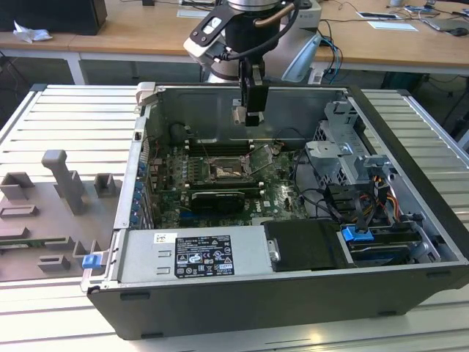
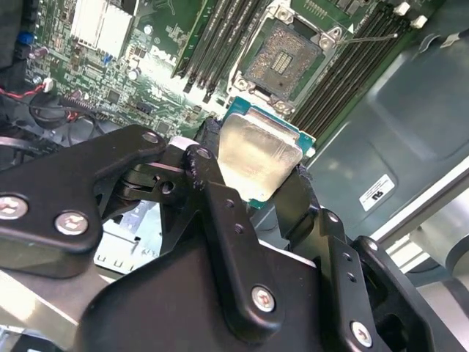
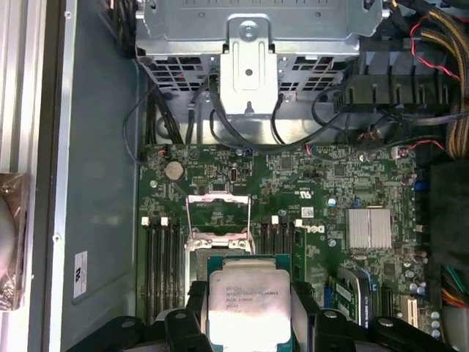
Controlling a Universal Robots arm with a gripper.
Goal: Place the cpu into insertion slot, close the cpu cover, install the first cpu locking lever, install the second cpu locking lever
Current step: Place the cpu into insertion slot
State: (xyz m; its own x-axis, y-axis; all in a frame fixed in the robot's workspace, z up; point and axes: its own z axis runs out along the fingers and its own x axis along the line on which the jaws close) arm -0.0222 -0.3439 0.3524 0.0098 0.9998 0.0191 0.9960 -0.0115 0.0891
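so the cpu (image 3: 248,304) is seen clamped between the black fingers (image 3: 192,302) of the gripper (image 3: 249,312), silver top turned to the camera and a green edge peeking out around it, so the claw is clenched on the chip and on nothing else. In the second wrist view the cpu (image 2: 256,155) is held up off the board, near the insertion slot (image 2: 282,62) but clearly apart from it, and the slot's contact field is left bare. In the first wrist view the cpu cover (image 3: 218,199) is flipped open, stood up at the edge of the slot that faces the grey drive cage (image 3: 249,51). A thin locking lever (image 2: 370,37) is seen swung free beside the slot in the second wrist view, so nothing is closed or latched yet. Black memory slots (image 3: 163,242) are lined up on 2 sides of the socket, and a finned silver heatsink (image 3: 368,227) is mounted further along the green motherboard (image 3: 330,183). In the exterior view the gripper (image 1: 253,110) is hung from the arm inside the open computer case (image 1: 220,308), above the slot (image 1: 223,172). The case is laid on its side on a ribbed aluminium table (image 1: 73,117), with a labelled power supply (image 1: 194,257) along its near edge and some grey plastic fixtures (image 1: 62,183) parked off to the exterior view's left
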